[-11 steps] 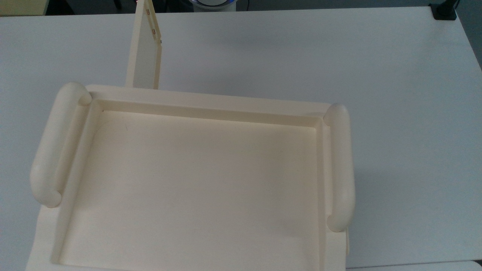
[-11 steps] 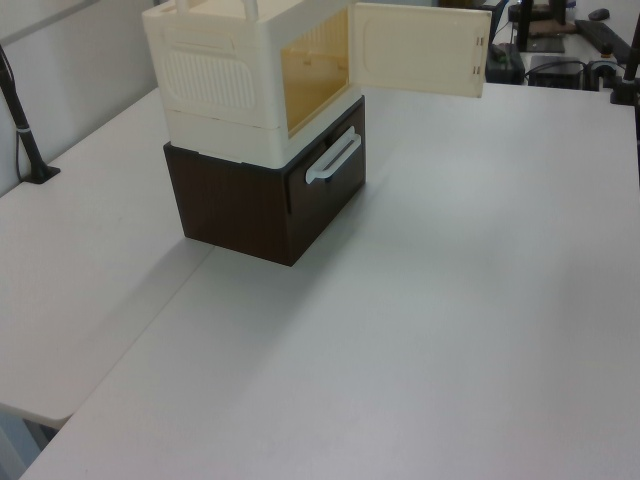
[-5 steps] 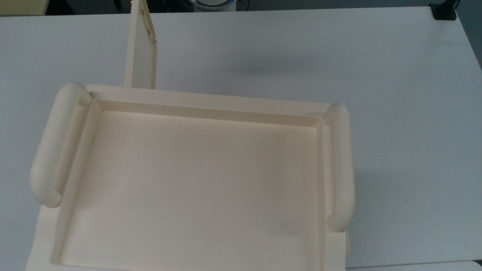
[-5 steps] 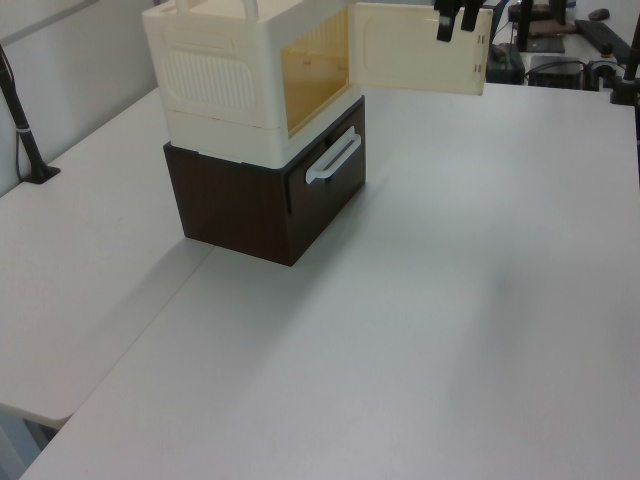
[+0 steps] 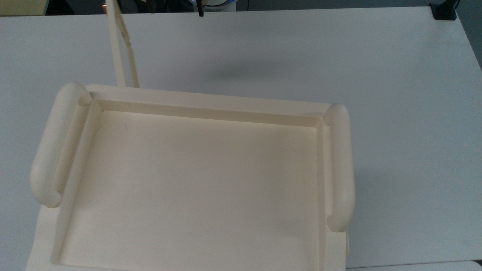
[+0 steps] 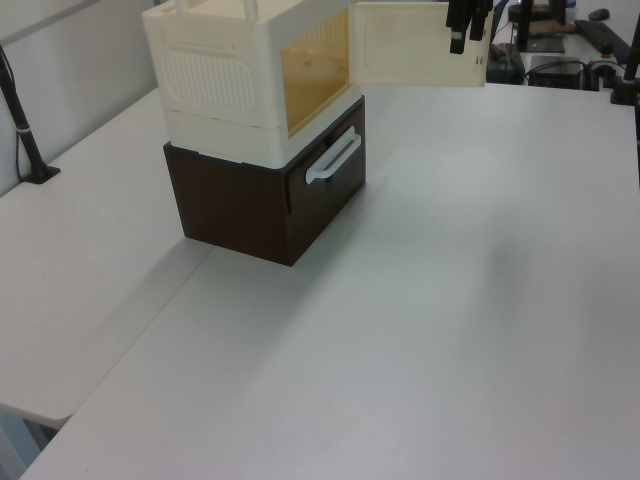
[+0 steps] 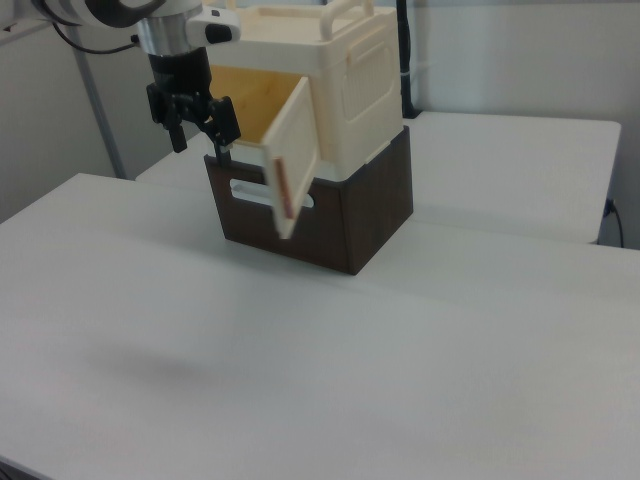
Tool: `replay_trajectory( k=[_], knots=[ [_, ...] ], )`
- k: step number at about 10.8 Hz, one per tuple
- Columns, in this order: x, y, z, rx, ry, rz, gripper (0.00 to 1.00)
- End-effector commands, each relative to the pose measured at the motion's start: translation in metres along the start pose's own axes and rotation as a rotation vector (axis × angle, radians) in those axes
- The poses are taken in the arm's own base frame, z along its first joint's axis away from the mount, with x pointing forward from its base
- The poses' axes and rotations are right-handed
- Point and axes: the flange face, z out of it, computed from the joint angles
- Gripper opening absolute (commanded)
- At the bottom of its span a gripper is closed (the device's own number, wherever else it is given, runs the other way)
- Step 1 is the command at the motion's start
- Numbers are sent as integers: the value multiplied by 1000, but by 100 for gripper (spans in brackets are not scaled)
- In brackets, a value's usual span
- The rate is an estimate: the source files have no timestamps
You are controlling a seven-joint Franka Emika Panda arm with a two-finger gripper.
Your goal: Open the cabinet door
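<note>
The cabinet door (image 6: 405, 45) is a thin cream panel that stands swung wide open from the cream cabinet (image 6: 240, 75). Its tan inside (image 6: 315, 70) is exposed. The top view shows the cabinet door (image 5: 121, 49) nearly edge-on, rising from the recessed tray top (image 5: 207, 180). In the right view the cabinet door (image 7: 293, 160) angles out toward the camera. My gripper (image 7: 203, 145) hangs open just left of it, before the opening, nothing between its fingers. In the left view my gripper (image 6: 466, 35) overlaps the door's free edge; contact is unclear. A fingertip (image 5: 200, 11) shows at the top edge.
The cream cabinet sits on a dark brown drawer box (image 6: 240, 205) with a white handle (image 6: 333, 158). A wide white table (image 6: 430, 300) spreads in front of it. Dark equipment (image 6: 565, 40) stands at the far edge in the left view.
The door has swung farther open, toward the top view's left, now almost edge-on there. My gripper has come into sight and moved along the door's free edge.
</note>
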Motion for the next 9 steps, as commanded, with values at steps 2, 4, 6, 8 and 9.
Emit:
replay_trajectory(
  k=[2, 4, 6, 8, 9],
  knots=[
    [-4, 1, 12, -53, -54, -25, 100],
    [-6, -3, 15, -54, -69, -30, 100],
    [-5, -3, 16, -54, -72, -32, 100],
    [-5, -4, 17, -54, -72, -33, 100],
    [-5, -4, 17, -54, -72, -33, 100]
  ],
)
